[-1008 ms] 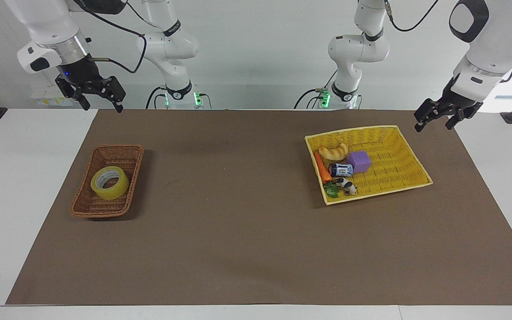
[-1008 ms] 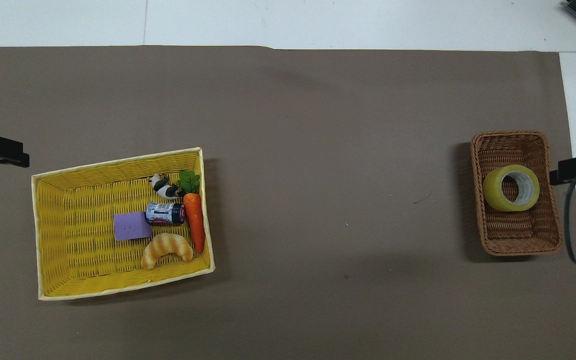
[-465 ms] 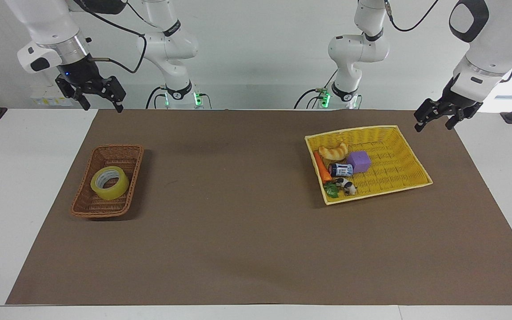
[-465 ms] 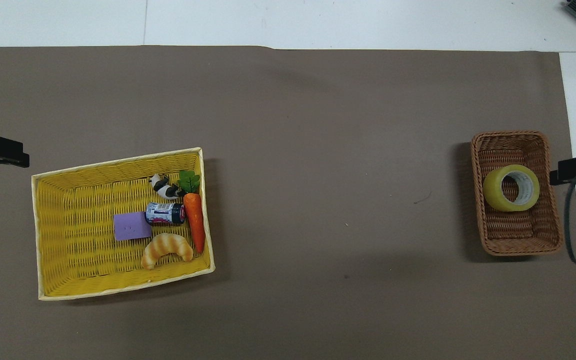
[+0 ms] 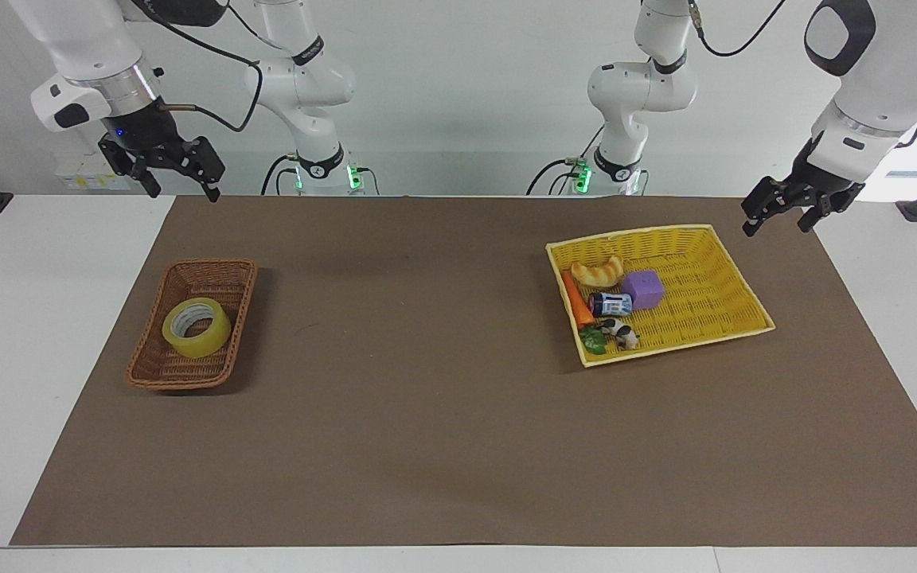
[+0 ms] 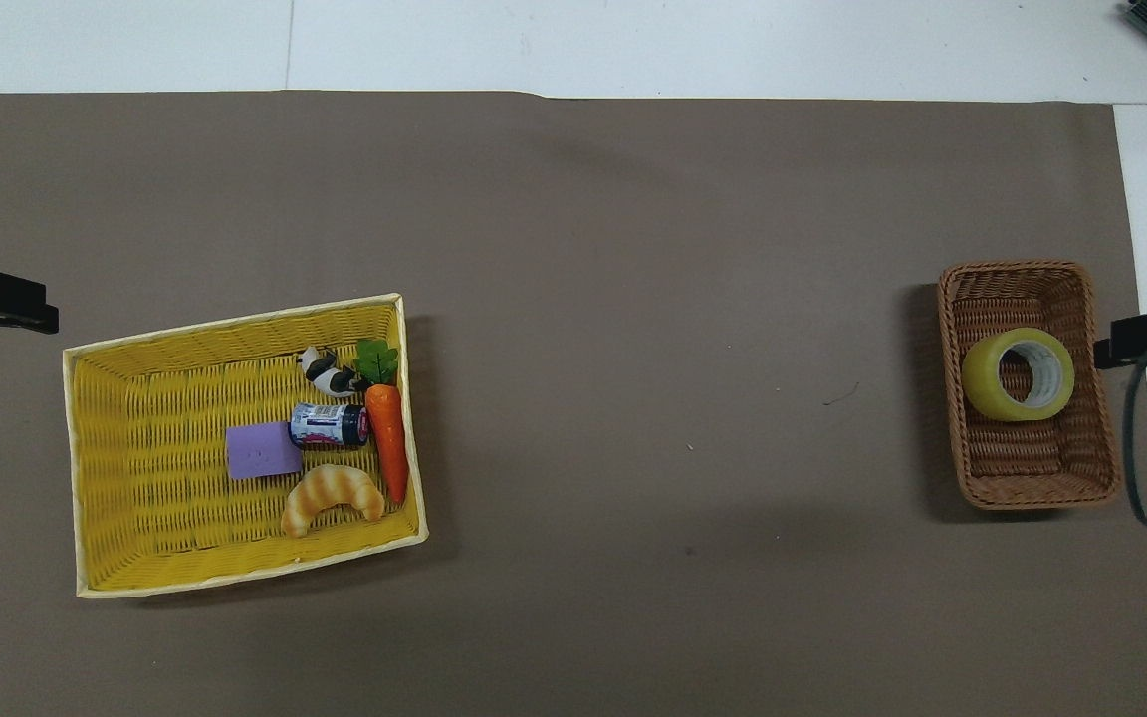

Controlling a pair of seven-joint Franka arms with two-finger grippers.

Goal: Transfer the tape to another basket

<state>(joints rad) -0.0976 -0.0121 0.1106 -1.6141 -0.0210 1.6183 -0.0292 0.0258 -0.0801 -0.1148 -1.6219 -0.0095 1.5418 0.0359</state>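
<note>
From the facing view, the tape (image 5: 196, 327) sits in the brown basket (image 5: 158, 368) at the right arm's end of the tabletop (image 5: 427, 446) — both the right end effector (image 5: 178, 185) and left end effector (image 5: 777, 216) hang raised, fingers spread, holding nothing. From overhead, the tape (image 6: 1019, 373) lies mid-basket (image 6: 1032, 478), well apart from the yellow basket (image 6: 135, 538).

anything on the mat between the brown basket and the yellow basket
Nothing: between the brown basket and the yellow basket only bare brown mat shows, clearest in the overhead view.

We see a white surface (image 5: 21, 334) covered almost wholly by a brown mat (image 5: 442, 430), with a plain pale wall (image 5: 466, 95) rising above it under even, bright light.
</note>
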